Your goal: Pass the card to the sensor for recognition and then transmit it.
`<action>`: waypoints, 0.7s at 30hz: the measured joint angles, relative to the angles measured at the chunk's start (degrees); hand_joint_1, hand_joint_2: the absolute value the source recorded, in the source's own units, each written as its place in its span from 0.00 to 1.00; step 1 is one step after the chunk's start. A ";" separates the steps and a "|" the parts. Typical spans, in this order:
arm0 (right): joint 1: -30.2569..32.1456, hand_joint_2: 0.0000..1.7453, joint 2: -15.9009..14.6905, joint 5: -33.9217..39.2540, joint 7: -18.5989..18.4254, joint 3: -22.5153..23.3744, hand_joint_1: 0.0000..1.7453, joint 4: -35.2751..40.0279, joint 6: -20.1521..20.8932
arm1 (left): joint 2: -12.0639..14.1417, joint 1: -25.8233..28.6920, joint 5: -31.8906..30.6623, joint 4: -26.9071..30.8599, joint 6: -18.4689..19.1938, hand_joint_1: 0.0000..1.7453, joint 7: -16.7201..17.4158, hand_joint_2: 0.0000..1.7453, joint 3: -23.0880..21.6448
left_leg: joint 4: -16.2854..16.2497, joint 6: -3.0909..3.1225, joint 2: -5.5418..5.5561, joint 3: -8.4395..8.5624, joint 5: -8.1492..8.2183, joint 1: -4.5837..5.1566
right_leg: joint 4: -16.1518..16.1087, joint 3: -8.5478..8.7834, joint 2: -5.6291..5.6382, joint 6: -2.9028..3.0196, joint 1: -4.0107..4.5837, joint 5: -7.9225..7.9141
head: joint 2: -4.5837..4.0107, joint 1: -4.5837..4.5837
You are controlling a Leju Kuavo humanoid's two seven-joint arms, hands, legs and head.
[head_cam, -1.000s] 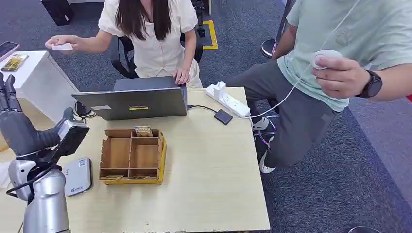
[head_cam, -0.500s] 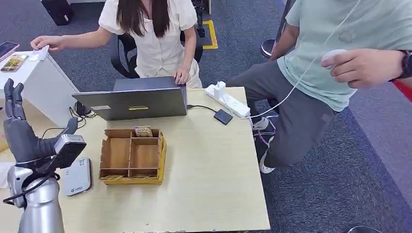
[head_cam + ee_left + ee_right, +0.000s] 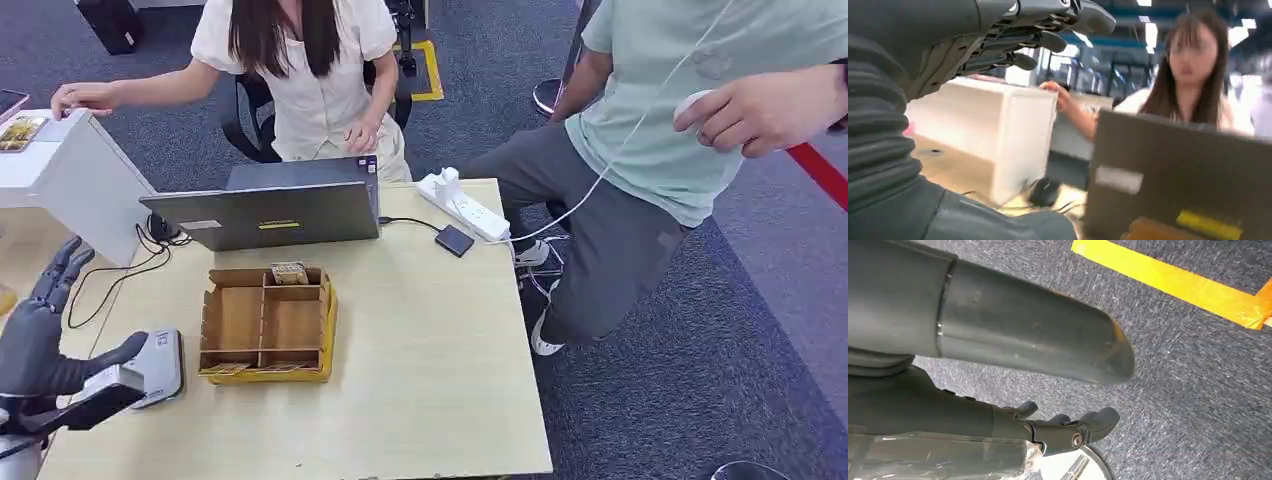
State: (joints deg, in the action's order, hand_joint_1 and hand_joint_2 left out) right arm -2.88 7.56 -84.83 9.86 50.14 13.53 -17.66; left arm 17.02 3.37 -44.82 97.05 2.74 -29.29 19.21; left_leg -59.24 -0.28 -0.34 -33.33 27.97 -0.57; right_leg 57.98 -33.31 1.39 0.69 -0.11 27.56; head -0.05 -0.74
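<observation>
Left hand [image 3: 40, 340] is empty w/ fingers spread, raised beside my sensor [image 3: 160, 366] on the table [image 3: 430, 380]. Card can't be made out. Right wrist cam shows my right hand [image 3: 1063, 427] over carpet [image 3: 1198, 375], grip unclear.

Head view looks down on the laptop [image 3: 265, 212]; left wrist faces it closely.

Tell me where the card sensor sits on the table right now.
In the head view, the grey sensor lies flat near the table's left edge, just left of the wooden compartment tray and beside the robot's left hand.
</observation>
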 joint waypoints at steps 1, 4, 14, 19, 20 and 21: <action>0.06 0.00 -0.07 0.00 0.06 0.02 0.00 0.00 0.00 | 1.88 1.56 1.05 0.43 1.27 0.00 -0.04 1.00 0.24 | 0.00 -0.01 0.01 0.00 0.00 -0.01 | 0.00 -0.02 -0.02 0.03 0.02 0.02 | 0.00 0.02; -0.08 0.00 -0.22 0.00 0.20 0.09 0.00 0.00 0.00 | 10.52 8.48 3.31 3.45 5.11 0.00 0.44 1.00 2.05 | 0.00 -0.04 0.56 -0.12 0.02 -0.04 | -0.01 0.07 -0.63 0.01 0.06 0.16 | 0.00 0.00; 0.21 0.00 -0.57 0.00 0.20 0.35 0.00 0.00 0.00 | 23.92 22.95 10.67 13.58 18.02 0.00 4.92 1.00 11.66 | -0.03 -0.06 0.39 -0.14 0.04 -0.11 | -0.01 0.05 -0.46 0.06 0.14 0.11 | 0.00 -0.04; 0.03 0.00 -0.94 0.04 0.37 0.55 0.00 0.02 0.02 | 31.50 32.30 22.19 24.00 35.15 0.00 10.89 1.00 28.25 | -0.02 -0.06 0.76 -0.21 0.03 -0.11 | -0.02 0.11 -0.88 0.08 0.14 0.20 | 0.00 -0.02; 0.01 0.00 -0.98 0.04 0.39 0.59 0.00 0.00 0.02 | 32.80 33.97 24.68 25.73 36.94 0.00 12.88 1.00 30.98 | -0.02 -0.06 0.77 -0.20 0.03 -0.12 | -0.02 0.12 -0.89 0.08 0.14 0.20 | 0.00 -0.02; -0.02 0.00 -1.03 0.04 0.42 0.66 0.00 0.02 0.02 | 34.02 35.65 26.80 27.33 38.06 0.00 14.57 1.00 33.40 | -0.02 -0.06 0.77 -0.19 0.03 -0.11 | -0.02 0.13 -0.90 0.08 0.14 0.20 | 0.00 -0.02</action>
State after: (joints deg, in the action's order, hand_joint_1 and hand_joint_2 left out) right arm -2.90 6.53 -84.78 10.27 50.80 13.55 -17.64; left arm 51.04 39.01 -18.03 124.38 40.80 -14.72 52.61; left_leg -59.27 -0.33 0.43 -33.52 28.00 -0.69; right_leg 57.96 -33.18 0.49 0.77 0.03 27.76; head -0.04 -0.77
